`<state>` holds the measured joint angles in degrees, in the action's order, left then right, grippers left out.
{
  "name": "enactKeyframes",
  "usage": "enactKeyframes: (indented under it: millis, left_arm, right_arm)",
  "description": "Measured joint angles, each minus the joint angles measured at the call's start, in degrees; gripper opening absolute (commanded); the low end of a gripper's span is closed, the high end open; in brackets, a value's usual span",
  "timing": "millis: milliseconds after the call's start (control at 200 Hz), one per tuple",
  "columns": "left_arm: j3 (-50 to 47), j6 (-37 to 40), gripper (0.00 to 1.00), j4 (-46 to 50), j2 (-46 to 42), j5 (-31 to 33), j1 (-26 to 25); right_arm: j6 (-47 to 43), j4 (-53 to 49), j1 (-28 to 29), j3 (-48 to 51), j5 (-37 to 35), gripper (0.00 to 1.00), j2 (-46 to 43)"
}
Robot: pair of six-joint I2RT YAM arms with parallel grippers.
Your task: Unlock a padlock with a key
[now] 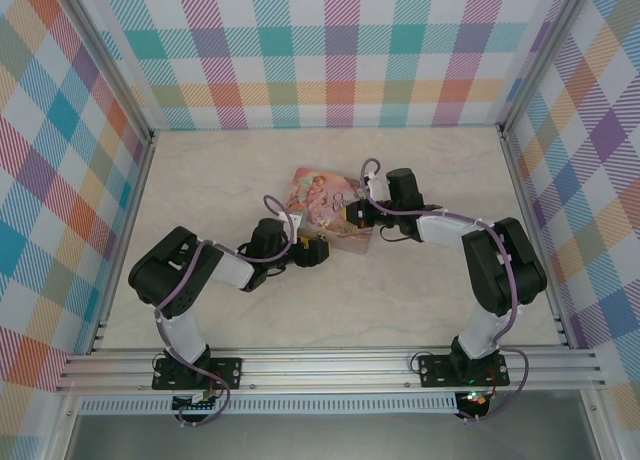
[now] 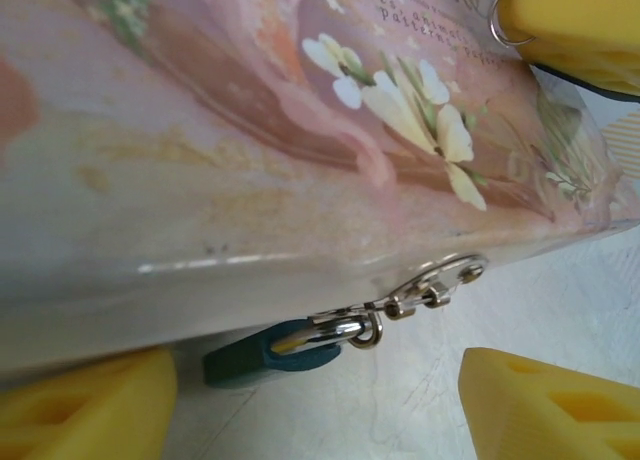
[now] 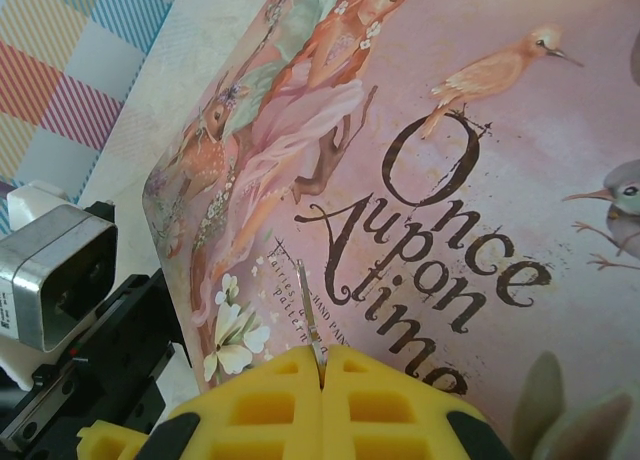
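The blue padlock (image 2: 262, 355) hangs by its silvery shackle from the hasp (image 2: 435, 288) on the pink tin's front wall, just above the table. My left gripper (image 2: 320, 405) is open, with a yellow finger (image 2: 85, 410) on either side of the padlock and neither touching it. My right gripper (image 3: 323, 365) is shut on the key (image 3: 312, 315). The thin metal blade sticks out over the tin's lid (image 3: 480, 180). In the top view the left gripper (image 1: 316, 252) is at the tin's near edge and the right gripper (image 1: 352, 216) is over the tin's right part.
The pink illustrated tin (image 1: 320, 195) lies mid-table between both arms. The right gripper's yellow finger (image 2: 580, 20) and a wire ring (image 2: 497, 22) show above the lid in the left wrist view. Checked walls (image 1: 330, 50) enclose the table on three sides.
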<state>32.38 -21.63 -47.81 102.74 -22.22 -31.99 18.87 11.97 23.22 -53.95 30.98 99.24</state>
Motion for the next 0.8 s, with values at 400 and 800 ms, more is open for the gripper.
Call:
enactKeyframes:
  millis: [400,800]
  left_arm:
    - [0.3,-0.1,0.61,-4.9,3.3,-2.4,0.4]
    - [2.1,-4.6,0.47,-9.4,7.1,-6.1,0.7]
  right_arm:
    - [0.0,2.5,0.0,1.1,-0.4,0.04,0.0]
    - [0.2,4.8,0.0,2.1,-0.6,0.05,0.0]
